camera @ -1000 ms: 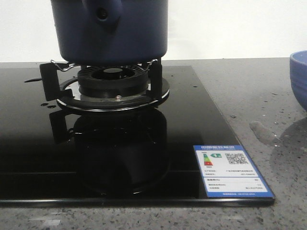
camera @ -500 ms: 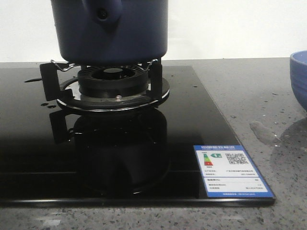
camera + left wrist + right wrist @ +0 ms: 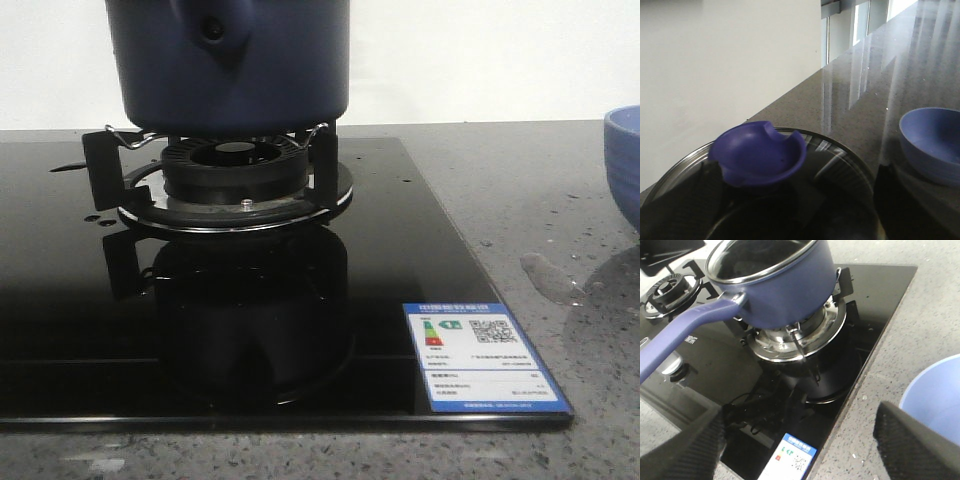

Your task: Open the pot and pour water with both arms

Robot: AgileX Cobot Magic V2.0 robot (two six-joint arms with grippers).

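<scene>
pot (image 3: 235, 65): I see it sitting on burner (image 3: 235, 170)
left gripper (image 3: 760, 210): spread around lid knob (image 3: 757, 155); grip unclear
right gripper (image 3: 800, 450): wide open, empty

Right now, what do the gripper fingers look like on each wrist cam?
Right gripper: two broad black fingers with a fine woven, carbon-fibre-like texture and blunt angled ends. Left gripper: dark fingers with the same cross-hatched texture, mostly in shadow and partly cropped. No cables, labels or markings show. Neither arm appears in the front view.
</scene>
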